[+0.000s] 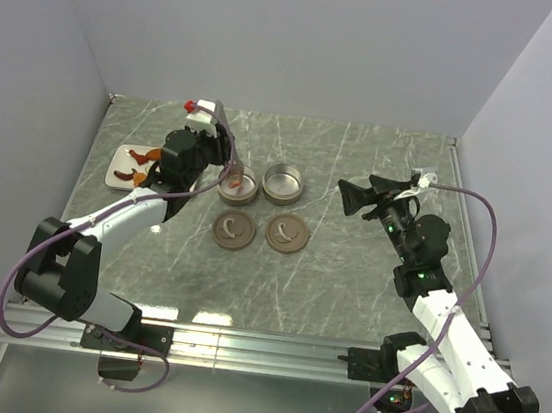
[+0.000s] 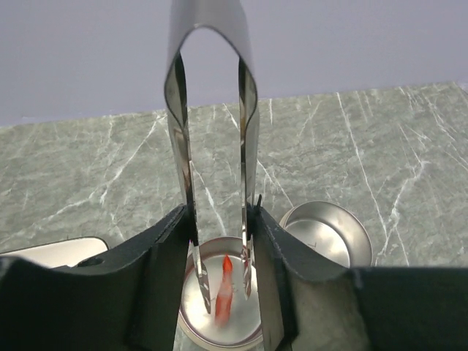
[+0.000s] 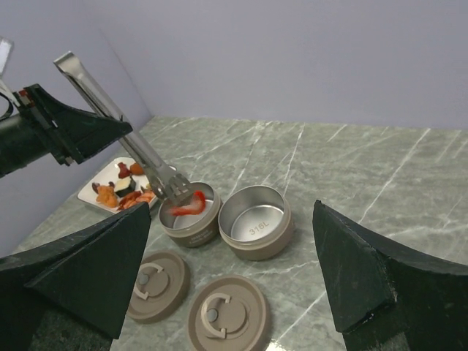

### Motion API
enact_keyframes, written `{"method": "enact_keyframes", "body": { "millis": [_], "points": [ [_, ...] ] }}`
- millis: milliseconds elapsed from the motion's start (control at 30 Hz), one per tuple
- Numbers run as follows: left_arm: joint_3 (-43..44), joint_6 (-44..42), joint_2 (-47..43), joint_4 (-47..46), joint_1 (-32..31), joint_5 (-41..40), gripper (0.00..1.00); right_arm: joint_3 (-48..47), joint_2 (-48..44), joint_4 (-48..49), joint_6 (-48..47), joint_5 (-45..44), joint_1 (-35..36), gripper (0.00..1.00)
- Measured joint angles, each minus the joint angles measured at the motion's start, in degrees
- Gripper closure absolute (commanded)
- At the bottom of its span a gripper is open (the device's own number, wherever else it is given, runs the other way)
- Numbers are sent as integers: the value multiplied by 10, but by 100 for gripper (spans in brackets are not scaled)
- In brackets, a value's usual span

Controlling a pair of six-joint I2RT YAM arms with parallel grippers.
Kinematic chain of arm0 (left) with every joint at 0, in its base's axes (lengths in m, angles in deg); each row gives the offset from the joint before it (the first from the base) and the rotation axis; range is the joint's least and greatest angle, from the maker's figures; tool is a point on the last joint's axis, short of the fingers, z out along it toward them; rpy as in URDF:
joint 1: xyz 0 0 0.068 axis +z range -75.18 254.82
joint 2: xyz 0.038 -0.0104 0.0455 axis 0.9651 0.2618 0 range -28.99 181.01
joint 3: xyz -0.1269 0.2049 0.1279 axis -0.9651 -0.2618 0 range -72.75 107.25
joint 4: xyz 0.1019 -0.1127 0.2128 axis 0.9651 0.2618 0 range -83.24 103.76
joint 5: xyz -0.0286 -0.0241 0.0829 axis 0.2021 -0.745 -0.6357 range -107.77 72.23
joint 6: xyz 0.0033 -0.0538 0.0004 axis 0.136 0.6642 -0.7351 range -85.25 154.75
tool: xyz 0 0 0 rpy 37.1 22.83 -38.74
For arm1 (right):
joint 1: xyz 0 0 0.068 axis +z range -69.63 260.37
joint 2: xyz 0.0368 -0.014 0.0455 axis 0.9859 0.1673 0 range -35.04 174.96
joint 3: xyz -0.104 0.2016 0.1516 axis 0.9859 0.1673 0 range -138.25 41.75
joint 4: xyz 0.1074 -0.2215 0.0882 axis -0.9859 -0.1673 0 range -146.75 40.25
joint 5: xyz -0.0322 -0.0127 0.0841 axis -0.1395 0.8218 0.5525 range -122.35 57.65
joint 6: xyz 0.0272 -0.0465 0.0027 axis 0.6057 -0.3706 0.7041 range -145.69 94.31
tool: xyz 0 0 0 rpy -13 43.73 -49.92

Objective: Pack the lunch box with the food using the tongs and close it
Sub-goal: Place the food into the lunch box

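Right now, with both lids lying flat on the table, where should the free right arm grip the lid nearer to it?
Take the curved handle at its centre, coming straight down. The lid lies flat, handle up, its rim low against the table, so a side approach leaves little to pinch. The right end effector is open and empty.

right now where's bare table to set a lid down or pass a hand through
Free: the wide near stretch from the left lid and right lid down to the rail, and the far strip behind the right tin. Crowded: the far left, where the plate, the left gripper, its tongs and the left tin bunch up.
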Motion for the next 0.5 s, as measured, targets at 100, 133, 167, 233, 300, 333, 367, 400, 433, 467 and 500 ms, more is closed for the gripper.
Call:
{"method": "enact_keyframes", "body": {
  "millis": [100, 133, 167, 233, 300, 333, 367, 400, 433, 467, 500],
  "points": [
    [0, 0, 0, -2, -2, 0, 54, 8, -1, -1, 0, -4, 0, 2],
    [0, 0, 0, -3, -2, 0, 54, 10, -1, -3, 0, -5, 0, 2],
    [0, 0, 0, -4, -2, 0, 54, 12, -2, -4, 0, -6, 0, 2],
    [0, 0, 0, -4, -3, -3, 54, 19, -6, -5, 0, -10, 0, 2],
    [0, 0, 0, -4, -5, -10, 54, 26, -12, -8, 0, -13, 0, 2],
    [0, 0, -2, -3, -7, -14, 55, 28, -16, -10, 0, -15, 0, 2],
    [-1, 0, -6, -3, -8, -21, 55, 30, -19, -10, 0, -16, 0, 2],
    [-3, -2, -12, -3, -9, -27, 55, 31, -23, -11, 0, -17, 0, 2],
    [-9, -2, -23, -2, -9, -37, 55, 33, -27, -11, 0, -17, 0, 2],
    [-17, -2, -38, 0, -9, -46, 55, 35, -31, -12, 0, -17, 0, 2],
    [-23, -3, -53, 4, -9, -56, 55, 35, -34, -12, 0, -17, 0, 2]
  ]
}}
